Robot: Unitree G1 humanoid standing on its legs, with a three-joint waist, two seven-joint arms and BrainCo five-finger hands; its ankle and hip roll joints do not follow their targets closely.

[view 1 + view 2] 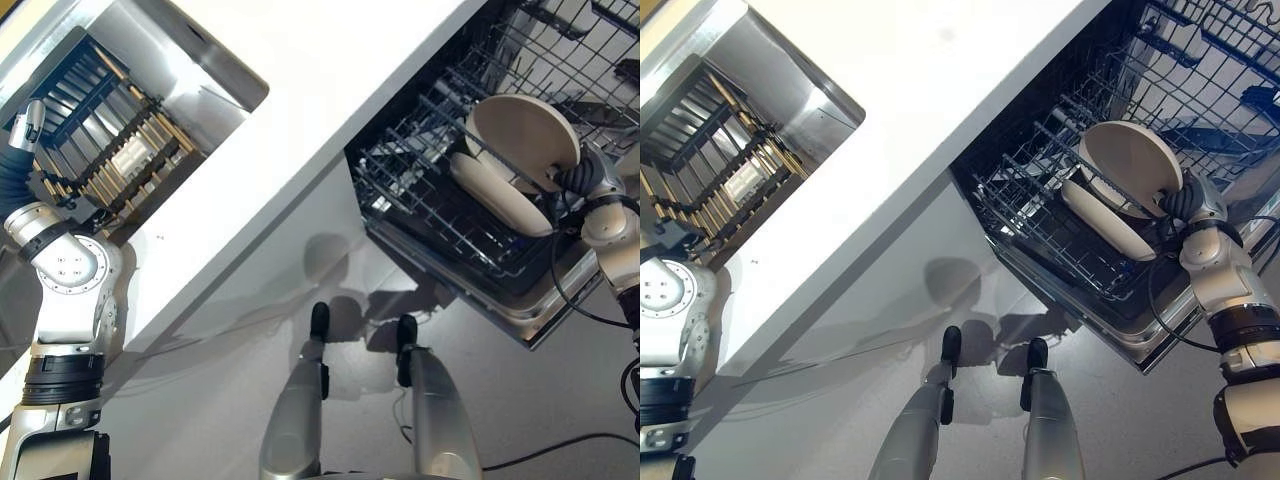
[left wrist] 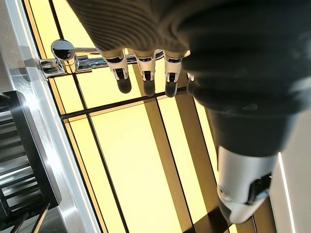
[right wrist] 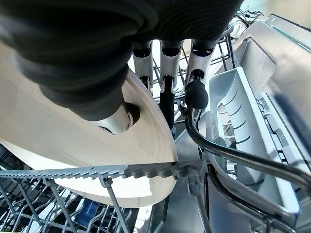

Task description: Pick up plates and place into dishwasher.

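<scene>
The right hand (image 3: 116, 104) grips a plate (image 1: 520, 135) in the dishwasher rack (image 1: 420, 190). The left hand (image 2: 146, 73) hangs open over the sink (image 1: 120, 150).

— What is seen of the plates?

— A cream, round plate (image 1: 525, 135) is held on edge, tilted, over the wire rack (image 1: 440, 200) of the open dishwasher (image 1: 540, 320). It is pinched at its rim by the right hand (image 3: 116, 104).

— And the second?

— A second cream plate (image 1: 500, 195) is stood on edge in the rack, just below and beside the first. Whether the two touch cannot be told.
</scene>
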